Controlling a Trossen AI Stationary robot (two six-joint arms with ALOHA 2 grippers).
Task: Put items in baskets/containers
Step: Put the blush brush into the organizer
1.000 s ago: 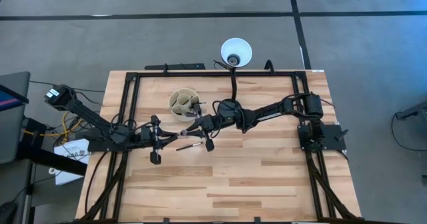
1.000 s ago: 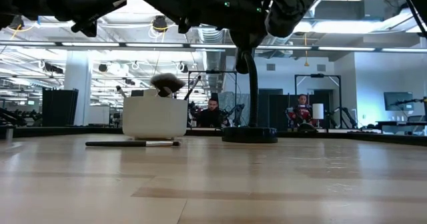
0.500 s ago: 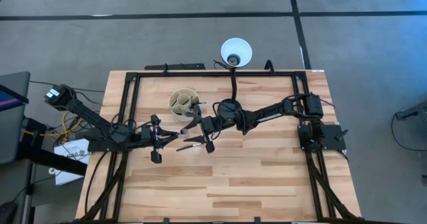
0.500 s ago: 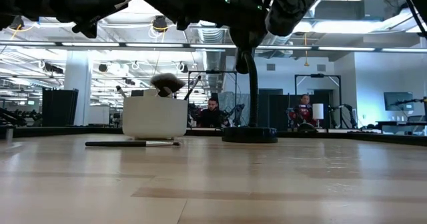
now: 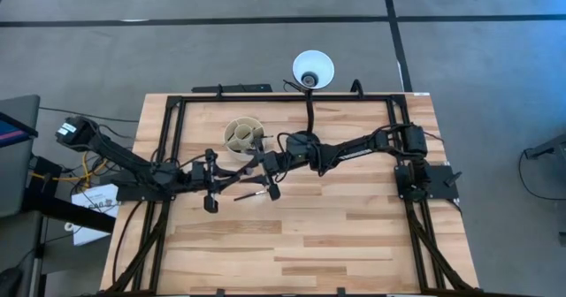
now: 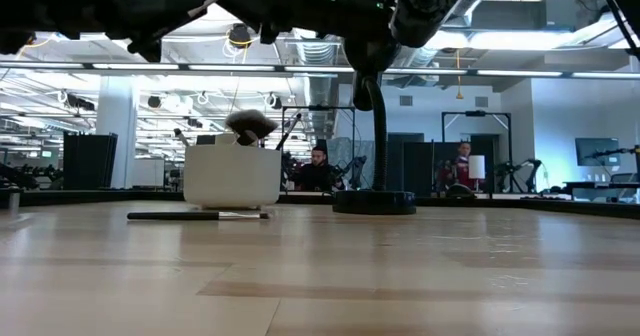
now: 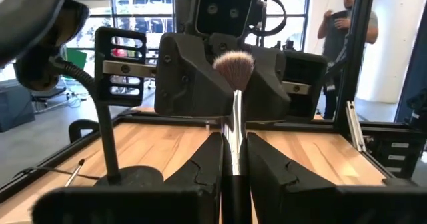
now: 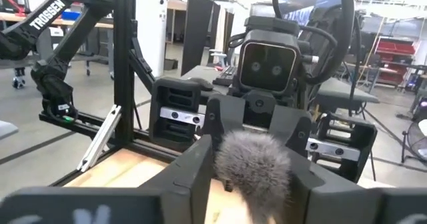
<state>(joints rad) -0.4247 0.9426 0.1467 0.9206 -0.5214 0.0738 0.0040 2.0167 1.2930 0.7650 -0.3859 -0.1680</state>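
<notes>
My left gripper [image 5: 232,178] is shut on a makeup brush [image 7: 234,111] with a silver ferrule and a pale fluffy head, held above the table's middle. My right gripper [image 5: 253,172] faces it, open. Its fingers stand on either side of the brush's bristle head [image 8: 254,165]; I see no touch. The cream cup [image 5: 242,134] stands on the table just beyond them, with a brush sticking up out of it [image 6: 250,125]. Another black brush [image 5: 250,194] lies flat on the table near the grippers and shows in the low view [image 6: 198,215]. My left gripper pinches the brush by its silver ferrule [image 7: 235,127] between its two fingers [image 7: 212,163]. The fingers come level from the table's left and lie along the brush. The brush is lifted clear of the table, and its bristle head [image 7: 233,65] points toward my right gripper.
A black desk lamp stands on its round base [image 5: 302,144] right behind my right arm, and its white shade [image 5: 313,69] hangs past the far edge. A black frame [image 5: 168,147] runs along the table's sides. People show in the room beyond [image 6: 318,166].
The two grippers have drawn closer together: my left gripper has gone a little toward the table's right with the brush, and my right gripper a little toward the left. The gap between them has closed, and the brush's head now stands between my right gripper's fingers.
</notes>
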